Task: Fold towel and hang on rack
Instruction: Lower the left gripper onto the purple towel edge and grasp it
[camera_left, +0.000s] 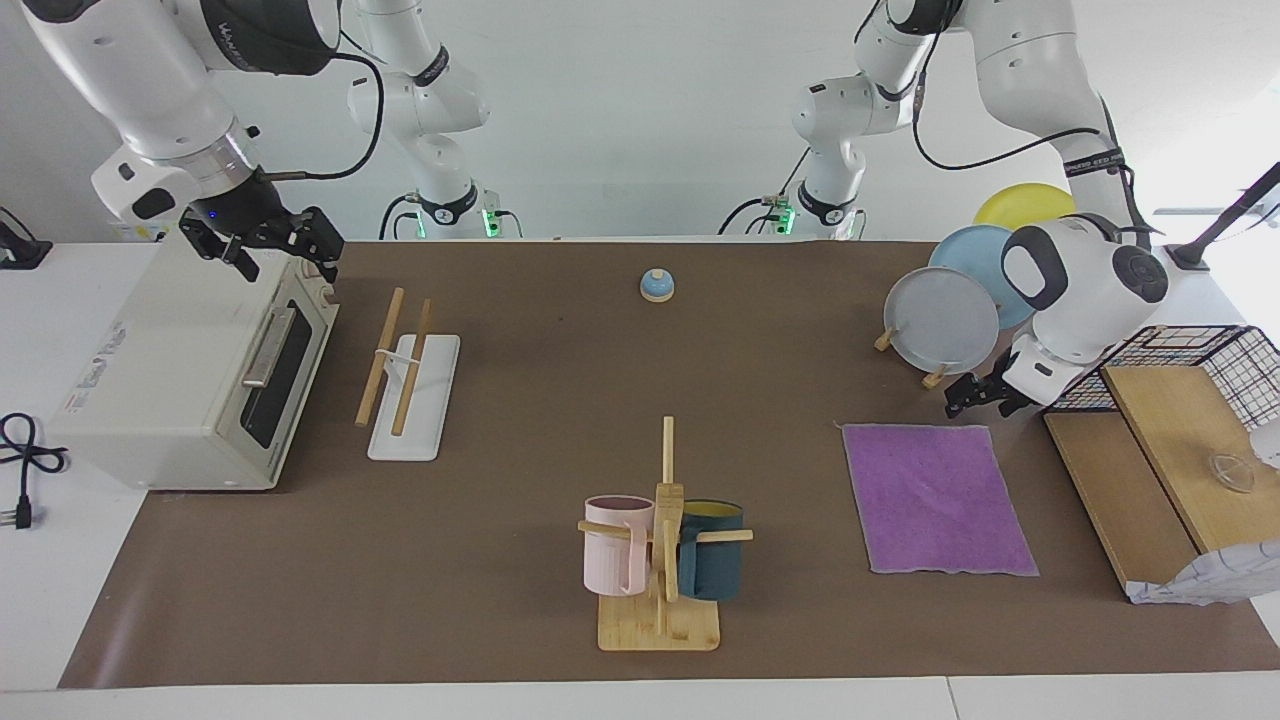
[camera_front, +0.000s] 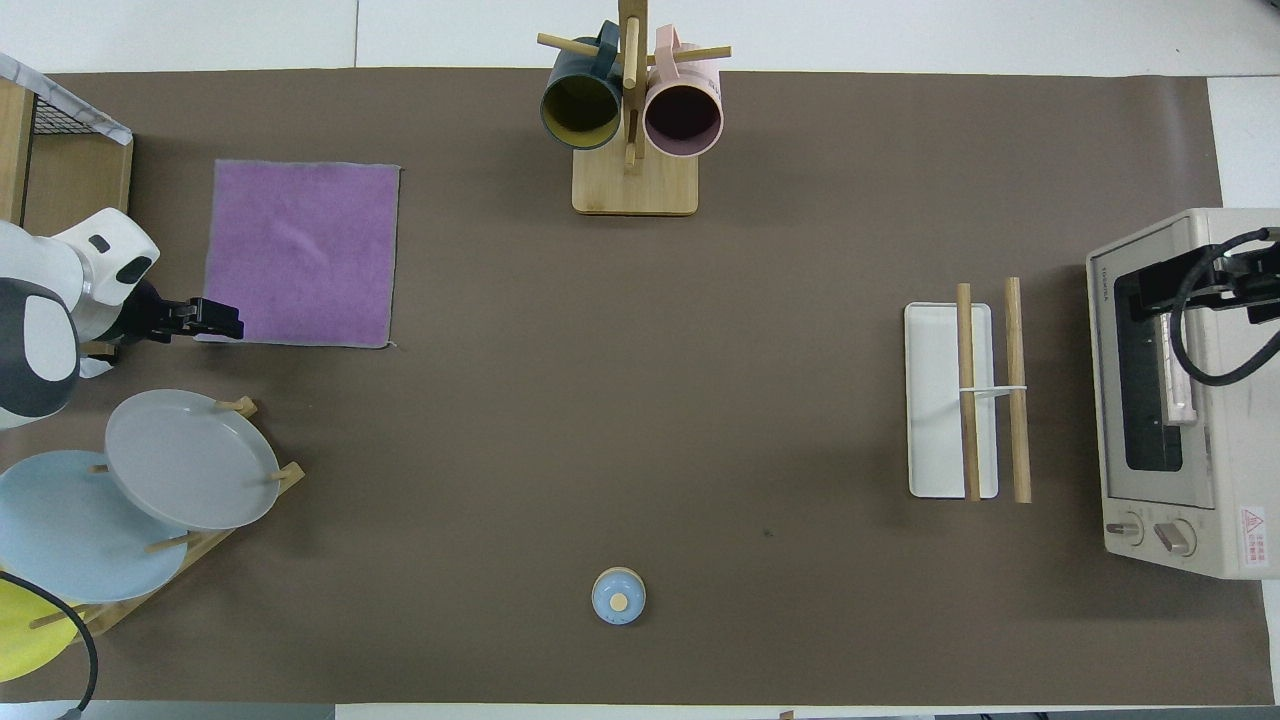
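Low over the corner of the towel (camera_left: 937, 498) that lies nearest the robots at the left arm's end of the table, the left gripper (camera_left: 972, 394) is seen; its fingers are spread apart. Whether that corner is touched cannot be made out. The towel is laid flat and unfolded, purple face up, its other face being hidden; in the overhead view its corner is partly covered by the gripper (camera_front: 215, 318). The rack (camera_left: 408, 373) is found well apart from the towel, toward the right arm's end of the table, its two wooden rods lying parallel above the white base. Between towel and rack the mug tree (camera_left: 660, 560) is placed, with a pink and a dark teal mug hung on it. The plate stand (camera_left: 940, 320) is set nearer to the robots than the towel, and its yellow plate is partly hidden by the left arm. The right gripper (camera_left: 265, 245) is held over the toaster oven (camera_left: 190, 370) beside the rack, waiting, with its fingers seen spread apart.
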